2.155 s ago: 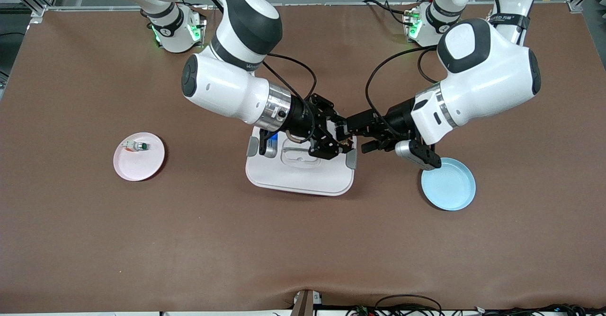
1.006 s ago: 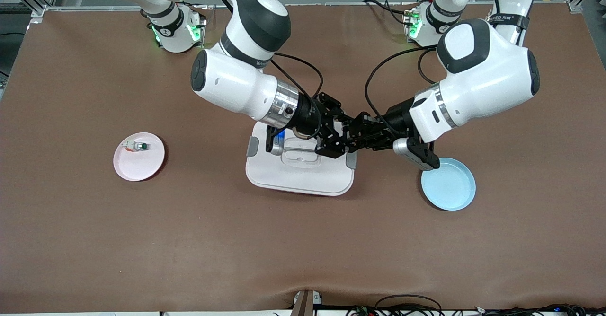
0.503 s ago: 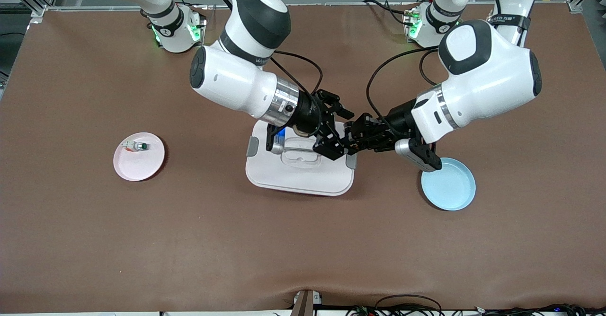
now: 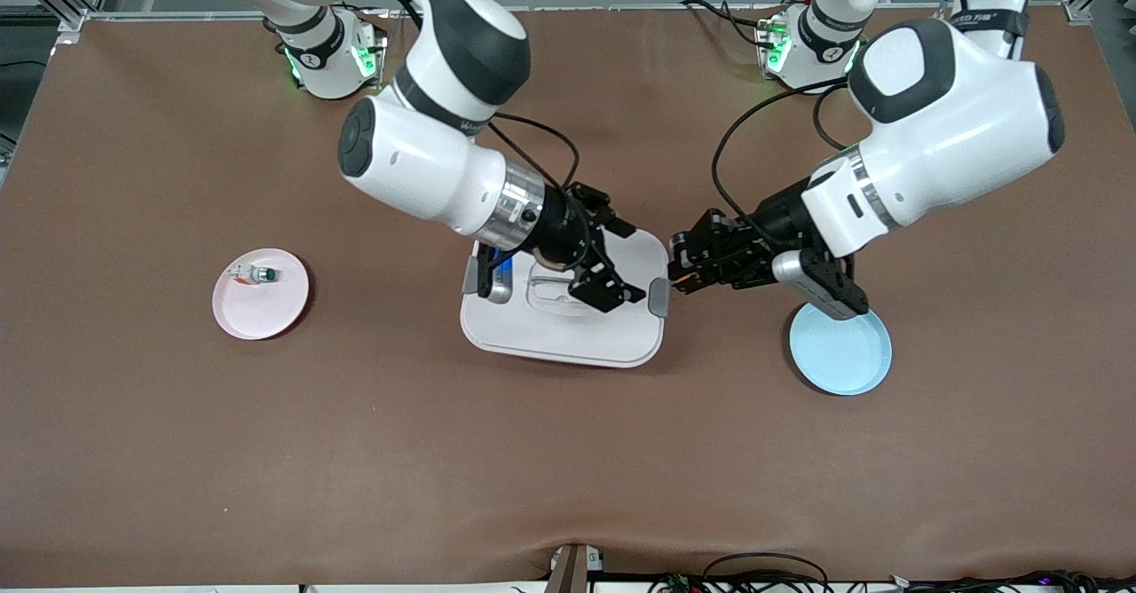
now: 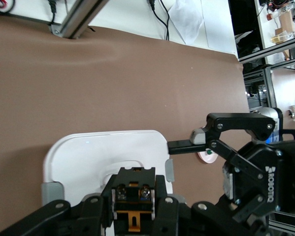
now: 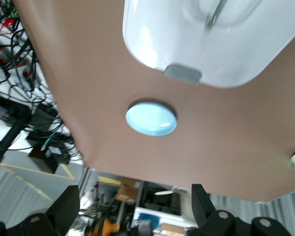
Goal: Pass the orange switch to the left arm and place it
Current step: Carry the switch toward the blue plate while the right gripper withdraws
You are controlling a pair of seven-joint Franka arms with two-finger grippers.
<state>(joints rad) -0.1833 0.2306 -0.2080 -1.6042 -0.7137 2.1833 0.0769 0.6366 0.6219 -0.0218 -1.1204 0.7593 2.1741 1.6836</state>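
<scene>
In the front view, the box [image 4: 563, 320] sits mid-desk [image 4: 568, 451], between a pink plate [image 4: 260, 295] toward the right arm's end and a blue plate [image 4: 840, 350] toward the left arm's end. The right gripper [image 4: 612, 260] hangs over the box lid, its jaws spread wide and holding nothing. The left gripper [image 4: 682, 266] hovers over the box's edge at the left arm's end, above the grey latch [image 4: 658, 296], jaws shut on the orange switch [image 4: 680, 285], of which only an orange speck shows at the tips. A small white part with a green button [image 4: 252, 273] lies on the pink plate. The left wrist view shows the left gripper [image 5: 133, 196] clamped on the orange switch [image 5: 133, 218] above the box [image 5: 88, 157], with the right gripper [image 5: 199, 147] open beside it. The right wrist view shows that arm's own fingers [image 6: 206, 204] far apart, looking onto the box [image 6: 206, 44] and the blue plate [image 6: 151, 118].
</scene>
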